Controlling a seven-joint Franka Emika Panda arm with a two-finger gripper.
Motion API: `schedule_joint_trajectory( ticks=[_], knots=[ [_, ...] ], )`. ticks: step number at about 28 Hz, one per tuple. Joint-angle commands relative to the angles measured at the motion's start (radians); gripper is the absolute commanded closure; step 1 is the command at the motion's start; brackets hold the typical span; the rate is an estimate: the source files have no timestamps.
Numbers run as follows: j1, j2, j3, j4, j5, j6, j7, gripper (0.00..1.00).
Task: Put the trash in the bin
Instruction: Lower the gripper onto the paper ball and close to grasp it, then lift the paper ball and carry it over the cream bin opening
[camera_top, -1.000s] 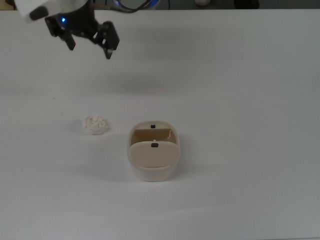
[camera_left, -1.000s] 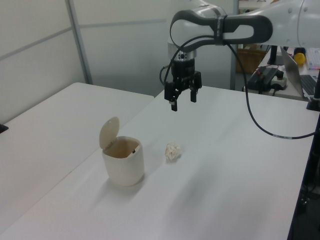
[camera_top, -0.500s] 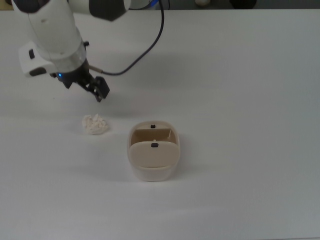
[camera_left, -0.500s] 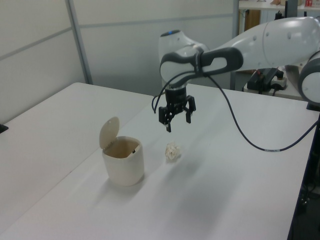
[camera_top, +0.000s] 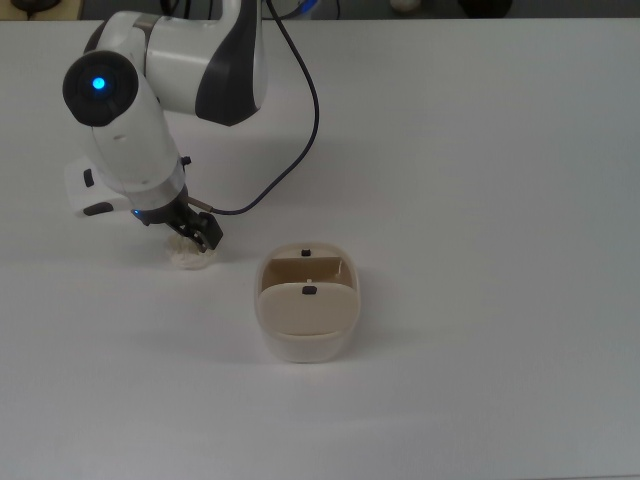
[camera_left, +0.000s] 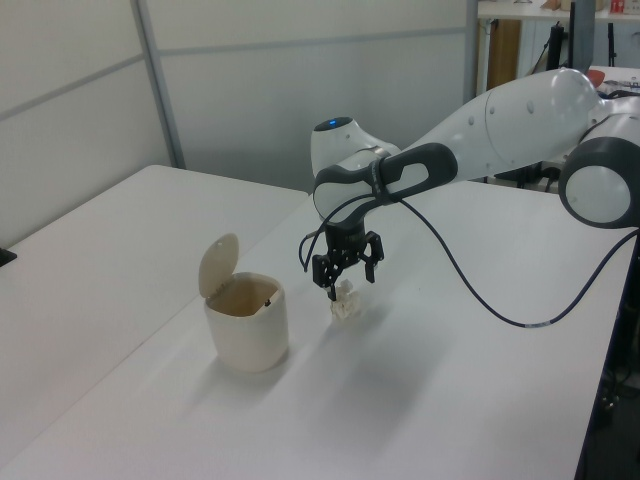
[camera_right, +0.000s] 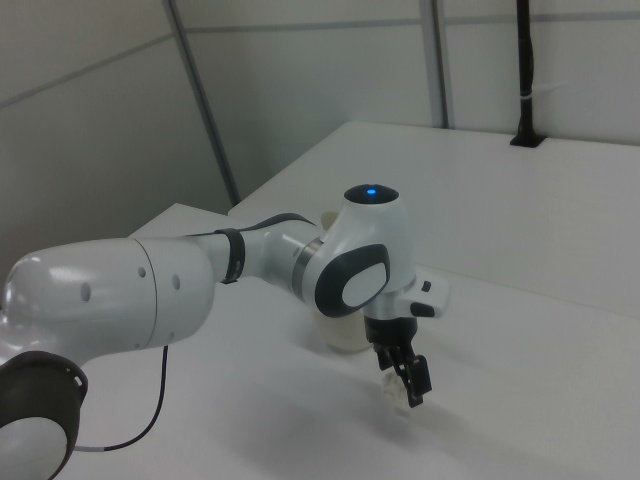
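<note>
The small, lumpy, off-white paper wad (camera_top: 187, 258) lies on the flat white table (camera_top: 480, 200), just beside the cream plastic bin with the flip-up lid (camera_top: 307, 312), on the top view's left. The black two-finger claw (camera_left: 345, 285) on the white robot arm (camera_top: 150, 130) is right over the wad, with its fingers (camera_left: 328, 290) apart, one on each side of the top. It does not hold the wad yet. If the claw closes too high, the light paper could slip out or roll away. If it comes down crooked, a finger could push the wad along the smooth table. The bin's lid stands open. Behind the table are plain grey wall panels (camera_left: 240, 90).
</note>
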Motion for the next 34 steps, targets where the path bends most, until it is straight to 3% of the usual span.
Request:
schedule_joint_trajectory(
  ticks=[1, 13, 18, 23, 25, 28, 32, 34],
  knots=[
    [0.011, 0.005, 0.0, -0.017, -0.014, 0.025, 0.026, 0.0],
    [0.02, 0.04, 0.007, -0.035, -0.014, 0.144, 0.081, 0.01],
    [0.022, 0.037, 0.006, -0.035, -0.017, 0.14, 0.062, 0.44],
    [0.022, 0.027, 0.006, -0.037, -0.017, 0.112, 0.028, 0.47],
    [0.02, 0.017, 0.006, -0.035, -0.022, 0.087, 0.008, 0.58],
    [0.02, 0.011, 0.004, -0.035, -0.022, 0.083, -0.003, 0.64],
    [0.012, -0.055, -0.002, -0.035, -0.032, -0.003, -0.03, 0.64],
    [0.0, -0.125, -0.002, -0.034, -0.036, -0.078, -0.111, 0.64]
  ],
)
